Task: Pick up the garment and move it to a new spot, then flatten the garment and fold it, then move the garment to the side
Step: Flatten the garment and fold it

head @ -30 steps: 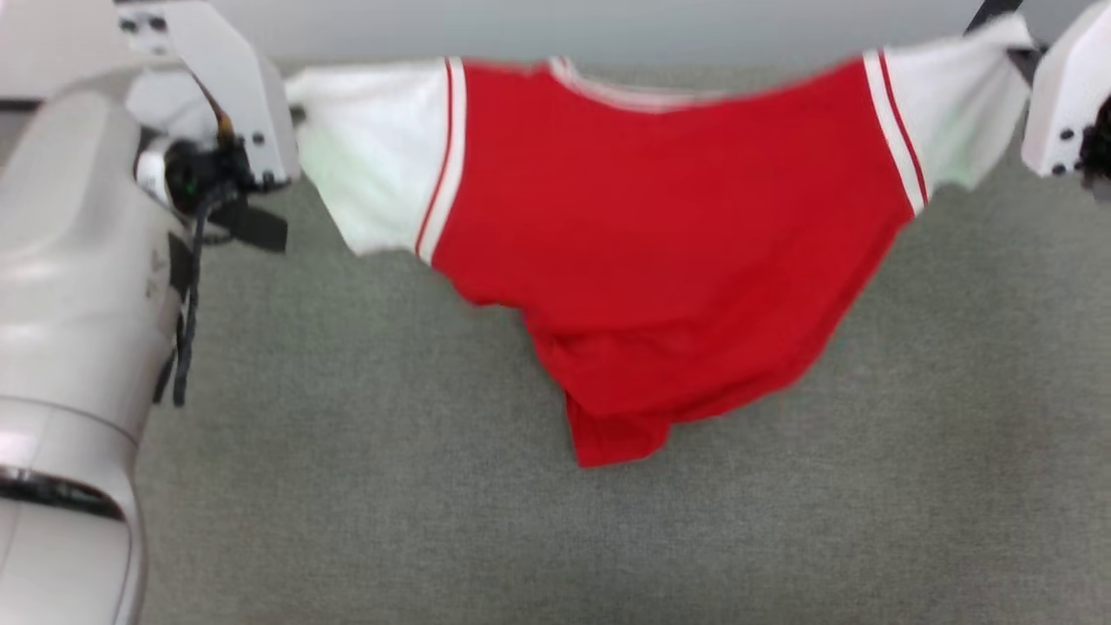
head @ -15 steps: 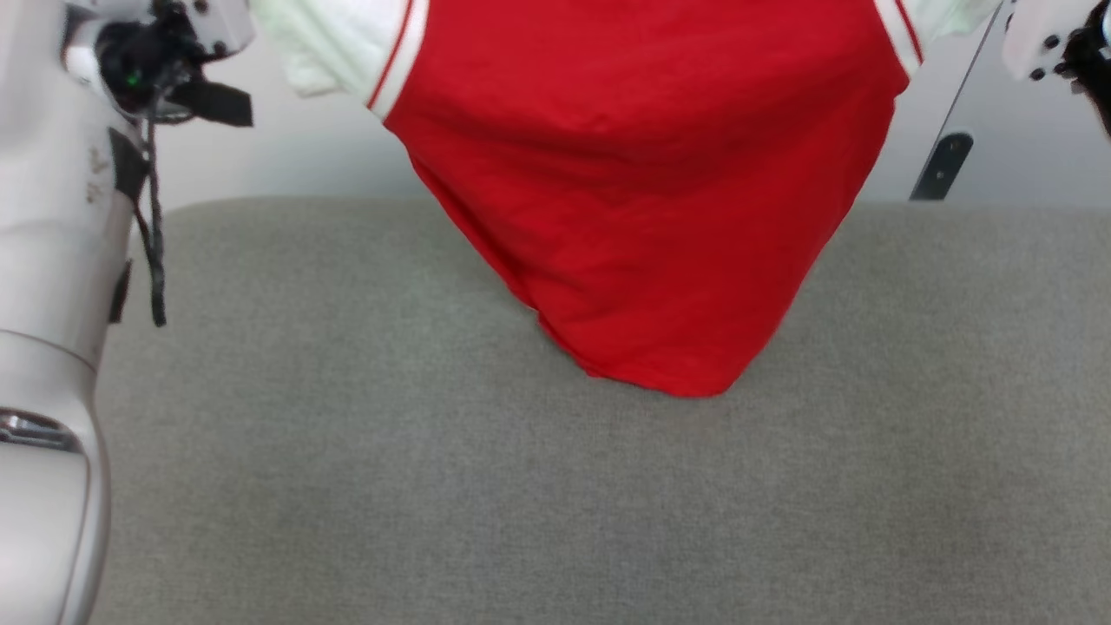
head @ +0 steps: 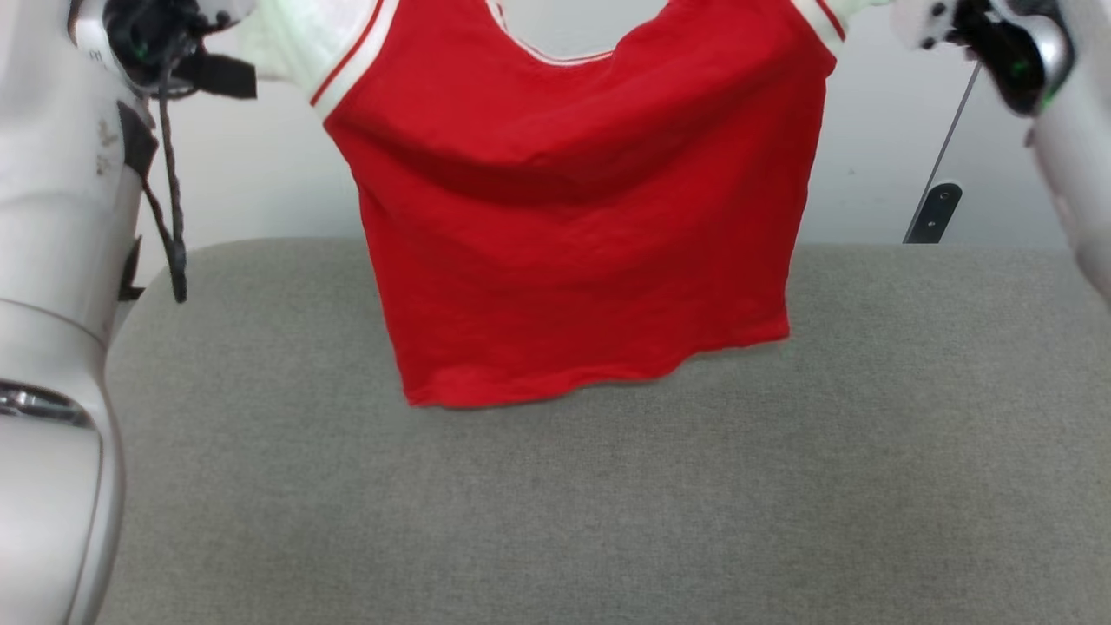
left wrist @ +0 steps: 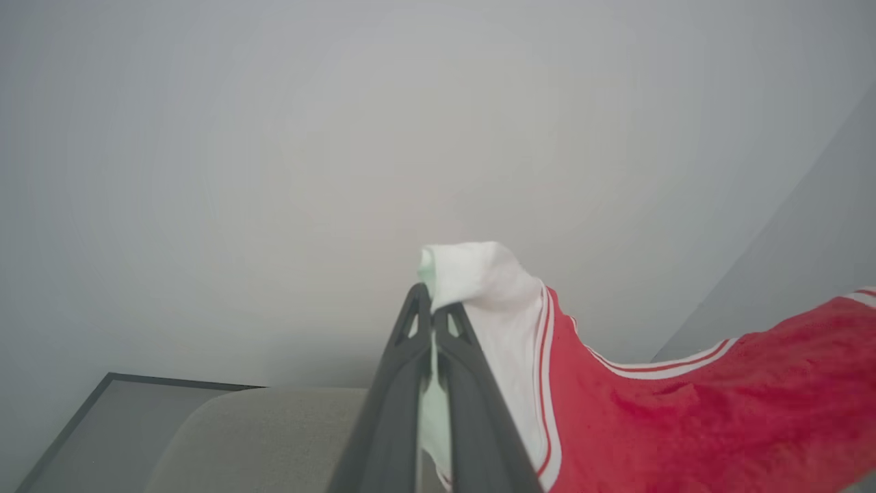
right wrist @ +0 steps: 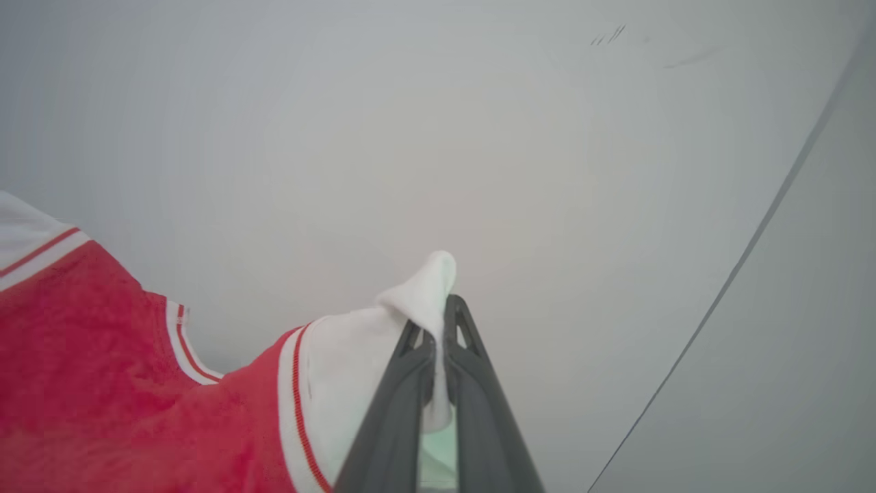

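The garment (head: 573, 226), a bright red T-shirt with white sleeves and striped trim, hangs spread in the air by its two sleeves. Its lower hem hangs clear above the grey padded surface (head: 555, 503). In the left wrist view my left gripper (left wrist: 431, 308) is shut on one white sleeve (left wrist: 493, 287). The right wrist view has my right gripper (right wrist: 441, 322) shut on the other white sleeve (right wrist: 410, 301). In the head view both arms reach up past the top corners, and their fingertips are cut off by the top edge.
A pale wall (head: 868, 174) stands behind the padded surface. A thin dark rod with a black foot (head: 933, 213) leans at the back right. My pale left forearm (head: 52, 347) runs down the left edge of the head view.
The garment has risen and hangs flatter and wider, its hem now level instead of drooping to a point. The head camera has tilted upward, showing more wall.
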Controlling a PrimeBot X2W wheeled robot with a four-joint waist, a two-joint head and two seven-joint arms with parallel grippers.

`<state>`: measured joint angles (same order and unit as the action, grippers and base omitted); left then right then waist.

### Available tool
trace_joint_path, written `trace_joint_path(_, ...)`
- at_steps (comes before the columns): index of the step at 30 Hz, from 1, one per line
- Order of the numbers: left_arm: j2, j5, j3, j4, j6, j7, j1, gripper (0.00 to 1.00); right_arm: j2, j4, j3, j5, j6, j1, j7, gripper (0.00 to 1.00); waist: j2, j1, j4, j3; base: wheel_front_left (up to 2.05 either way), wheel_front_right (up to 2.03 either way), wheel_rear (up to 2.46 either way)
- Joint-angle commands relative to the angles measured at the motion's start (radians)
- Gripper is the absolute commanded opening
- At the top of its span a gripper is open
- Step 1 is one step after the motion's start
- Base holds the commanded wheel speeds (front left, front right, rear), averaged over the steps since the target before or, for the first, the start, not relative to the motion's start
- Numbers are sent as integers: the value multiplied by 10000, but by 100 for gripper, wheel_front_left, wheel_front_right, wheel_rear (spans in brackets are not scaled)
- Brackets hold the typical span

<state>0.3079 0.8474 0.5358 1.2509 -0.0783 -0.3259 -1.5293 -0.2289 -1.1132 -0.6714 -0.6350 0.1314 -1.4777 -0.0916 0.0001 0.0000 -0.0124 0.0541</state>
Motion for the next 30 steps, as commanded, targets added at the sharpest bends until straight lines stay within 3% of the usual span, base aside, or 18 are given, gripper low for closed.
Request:
trace_joint_path(1, -8, 30, -12, 48, 69, 70, -143, 0, 133, -108, -91, -101, -16, -140, 51, 0, -1, 0, -21, -23, 0, 0, 0)
trace_joint_path(11, -145, 160, -197, 183, 382, 698, -839, 0, 609, -1279, -23, -121, -16, -1236, 485, 0, -1, 0, -170, -1036, 0, 0, 0)
trace_joint_path(21, -312, 51, -148, 157, 74, 1788, -1571, 0, 916, -1740, 510, 554, -16, -1756, 1825, 0, -1, 0, -663, -2294, 0, 0, 0)
trace_joint_path(30, -354, 29, -366, -271, 228, 2947, -4153, 0, 548, -1760, 2193, 2137, -17, -3503, 3514, 0, -1, 0, -855, -4373, 0, 0, 0)
